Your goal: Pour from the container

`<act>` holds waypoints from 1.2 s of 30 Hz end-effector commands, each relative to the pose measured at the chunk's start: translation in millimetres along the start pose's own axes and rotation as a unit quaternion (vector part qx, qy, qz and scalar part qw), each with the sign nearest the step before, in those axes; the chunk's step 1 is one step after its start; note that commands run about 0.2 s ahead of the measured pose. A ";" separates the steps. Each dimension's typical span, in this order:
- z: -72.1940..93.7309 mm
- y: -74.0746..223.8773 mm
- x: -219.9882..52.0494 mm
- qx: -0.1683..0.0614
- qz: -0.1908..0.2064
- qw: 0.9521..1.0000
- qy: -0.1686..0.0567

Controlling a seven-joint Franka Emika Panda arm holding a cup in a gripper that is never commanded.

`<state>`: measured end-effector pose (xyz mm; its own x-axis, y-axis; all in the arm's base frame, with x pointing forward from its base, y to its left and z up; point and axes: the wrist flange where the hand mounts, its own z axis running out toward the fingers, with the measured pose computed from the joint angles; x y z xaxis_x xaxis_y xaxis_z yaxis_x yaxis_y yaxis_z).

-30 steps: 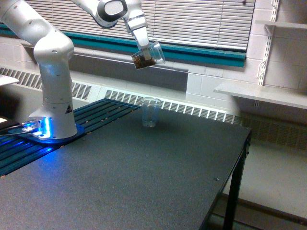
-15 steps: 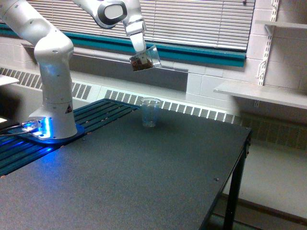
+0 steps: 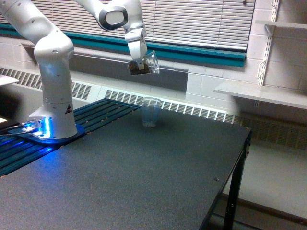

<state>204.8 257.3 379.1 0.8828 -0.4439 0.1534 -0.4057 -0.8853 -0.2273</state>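
The container (image 3: 146, 64), small and clear with dark brown contents at its lower left end, hangs tilted in the air with its mouth toward the exterior view's right. My gripper (image 3: 140, 60) is shut on it from the side. A round clear cup (image 3: 150, 112) stands upright on the dark table (image 3: 144, 177), directly below and slightly to the right of the container, well apart from it. The cup holds what looks like a little material at its bottom.
The arm's white base (image 3: 55, 110) with a blue light stands on the table's left side beside dark slats (image 3: 96, 112). The table's edge (image 3: 240, 143) runs down the right. A wall shelf (image 3: 261, 93) sits at the right.
The gripper has moved slightly sideways with the container, staying about as high above the cup. The container stays tilted. The cup has not moved.
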 end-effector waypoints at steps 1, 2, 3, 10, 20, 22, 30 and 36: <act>7.9 -0.4 -8.8 -0.006 0.031 0.999 -0.012; 8.5 -0.9 -9.9 -0.006 0.035 0.999 -0.014; 8.7 -1.7 -11.3 -0.006 0.039 0.999 -0.016; 17.7 -0.7 -18.7 -0.011 0.070 0.997 -0.035; 34.5 5.2 -24.1 -0.018 0.105 0.992 -0.064; 36.4 5.7 -24.0 -0.017 0.108 0.992 -0.069; 45.0 8.5 -23.6 -0.019 0.111 0.989 -0.093; 50.3 9.4 -23.6 -0.023 0.110 0.987 -0.110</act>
<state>190.9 270.2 332.4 0.7816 -0.6156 -0.1012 -0.6221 -0.7573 -0.1988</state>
